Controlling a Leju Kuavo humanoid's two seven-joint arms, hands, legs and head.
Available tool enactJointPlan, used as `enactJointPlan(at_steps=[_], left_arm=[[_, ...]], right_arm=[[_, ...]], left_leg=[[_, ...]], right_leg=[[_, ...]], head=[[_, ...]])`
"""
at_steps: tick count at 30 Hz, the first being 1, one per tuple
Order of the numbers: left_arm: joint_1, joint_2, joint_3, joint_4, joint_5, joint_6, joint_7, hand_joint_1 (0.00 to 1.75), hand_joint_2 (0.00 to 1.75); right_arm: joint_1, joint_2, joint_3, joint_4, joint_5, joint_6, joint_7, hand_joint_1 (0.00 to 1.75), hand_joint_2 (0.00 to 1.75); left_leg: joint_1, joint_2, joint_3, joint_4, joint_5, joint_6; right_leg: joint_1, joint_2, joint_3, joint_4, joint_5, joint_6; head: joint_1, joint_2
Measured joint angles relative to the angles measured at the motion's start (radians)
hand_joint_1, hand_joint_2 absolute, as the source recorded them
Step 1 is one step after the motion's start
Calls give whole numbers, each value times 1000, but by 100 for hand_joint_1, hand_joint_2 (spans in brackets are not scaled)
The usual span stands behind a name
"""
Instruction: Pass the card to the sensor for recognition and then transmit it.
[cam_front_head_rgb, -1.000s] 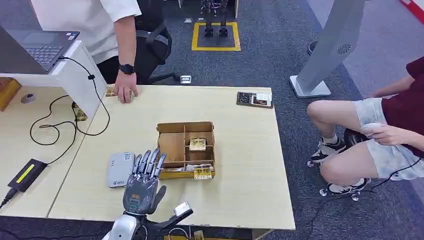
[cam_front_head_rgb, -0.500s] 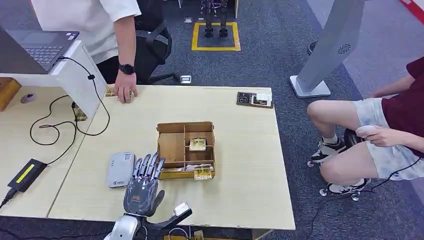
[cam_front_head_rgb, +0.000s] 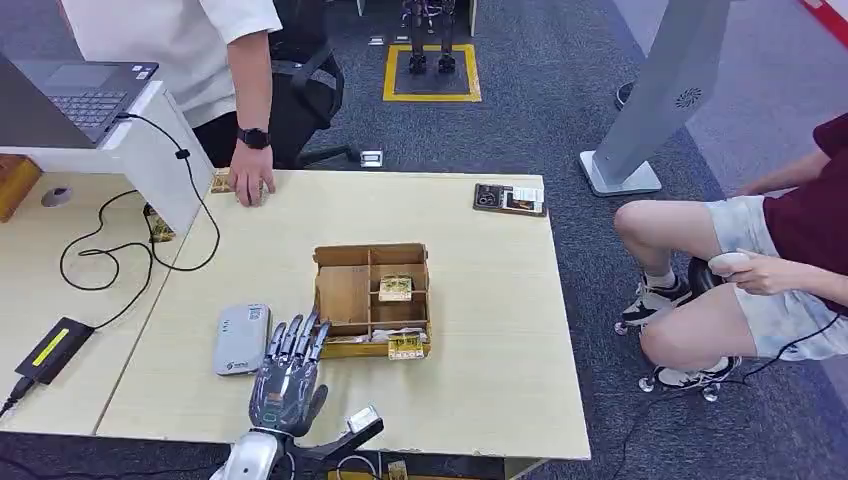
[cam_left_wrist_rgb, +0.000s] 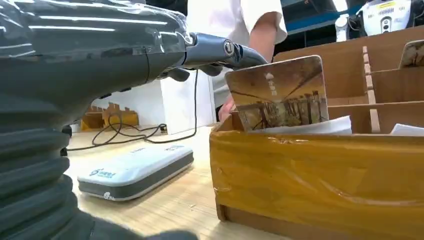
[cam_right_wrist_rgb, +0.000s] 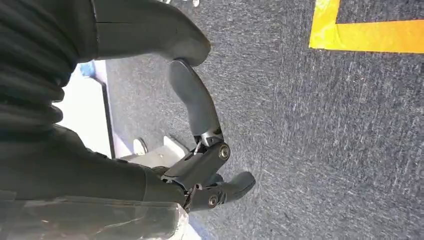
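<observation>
left hand (cam_front_head_rgb: 287, 378), fingers spread flat and holding nothing, hovers over the pale wooden table (cam_front_head_rgb: 480, 300) between a white flat card reader (cam_front_head_rgb: 241, 339) and a compartmented brown cardboard box (cam_front_head_rgb: 371, 298) holding a printed card (cam_front_head_rgb: 395, 288); another card (cam_front_head_rgb: 405, 346) stands at the box's near edge.

Light wood table (cam_front_head_rgb: 480, 300) on dark grey carpet (cam_front_head_rgb: 560, 120); yellow floor marking (cam_front_head_rgb: 432, 92).

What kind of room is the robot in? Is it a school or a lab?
Probably a robot testing lab or office. There is a laptop on a stand, grey carpet with a yellow taped square, and a plain work table with people close by.
</observation>
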Motion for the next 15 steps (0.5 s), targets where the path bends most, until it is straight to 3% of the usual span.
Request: enactJointPlan(at_steps=[15], left_arm=[[-4,-20,7,5,29,49,-3,175,175]], right_arm=[[-1,0,7,11,0,-9,8,0,175]], left_leg=[[0,0,0,0,0,0]], right_leg=[[0,0,0,0,0,0]], head=[[0,0]])
